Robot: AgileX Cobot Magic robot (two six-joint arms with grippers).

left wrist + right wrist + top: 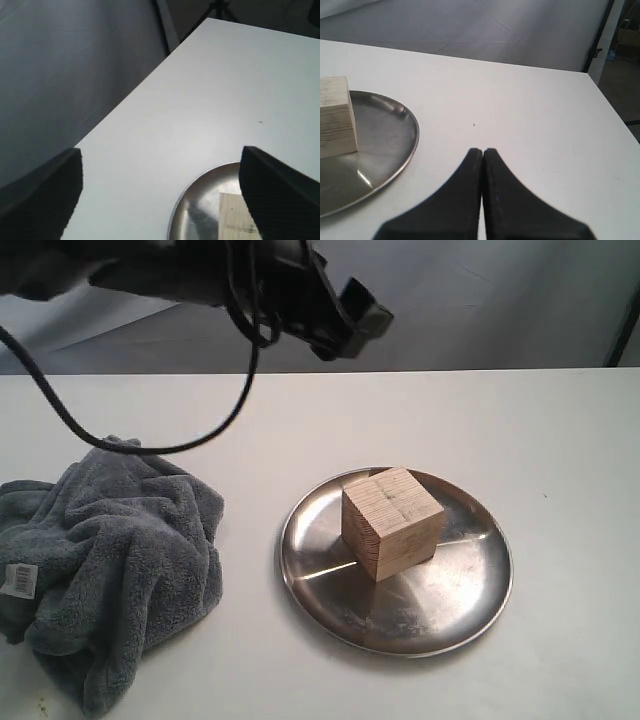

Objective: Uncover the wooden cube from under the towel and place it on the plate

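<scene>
The wooden cube stands upright on the silver plate, a little behind its centre. The dark grey towel lies crumpled on the table left of the plate, its white label tag showing. My left gripper hangs high above the table behind the plate, open and holding nothing. In the left wrist view, the left gripper has its fingers spread wide, with the plate and a corner of the cube below. My right gripper is shut and empty, low over the table right of the plate and cube.
A black cable droops from the left arm down to the towel. The white table ends at a grey backdrop behind. A dark stand pole rises past the table's far right corner.
</scene>
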